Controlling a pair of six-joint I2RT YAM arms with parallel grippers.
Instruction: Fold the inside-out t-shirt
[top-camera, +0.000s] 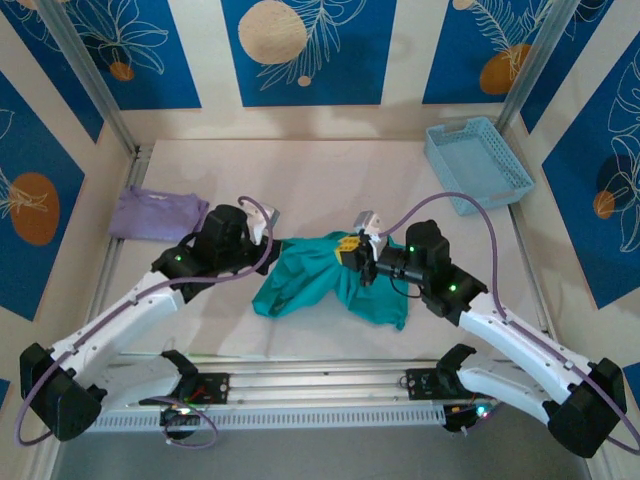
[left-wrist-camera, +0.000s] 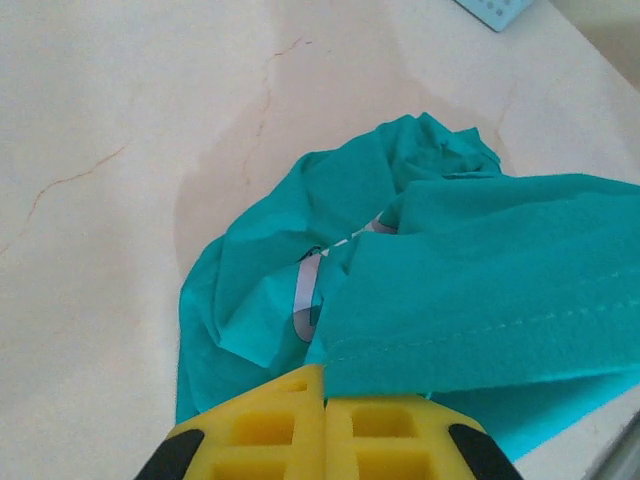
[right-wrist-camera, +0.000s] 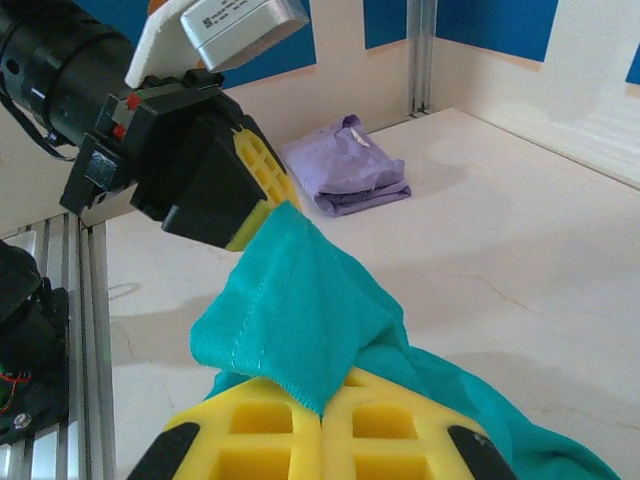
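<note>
- Counted: one teal t-shirt (top-camera: 320, 285), one folded lavender garment (top-camera: 158, 212), one pale blue basket (top-camera: 478, 165), and two grippers, namely the left gripper (left-wrist-camera: 325, 395) and the right gripper (right-wrist-camera: 322, 405).
- T-shirt: crumpled mid-table (top-camera: 330, 170) between the two arms, well apart from garment and basket.
- Long axis: across the table, left to right, with the bulk sagging toward the near edge.
- One stitched hem (right-wrist-camera: 280, 300) lifted off the table, spanning from one gripper to the other.
- Which end is collar or bottom: cannot tell; white label (left-wrist-camera: 303, 285) peeping from the folds.
- Left gripper: jaws together, clamped on the hem's edge.
- Right gripper: jaws together, pinching a fold of the same hem.
</note>
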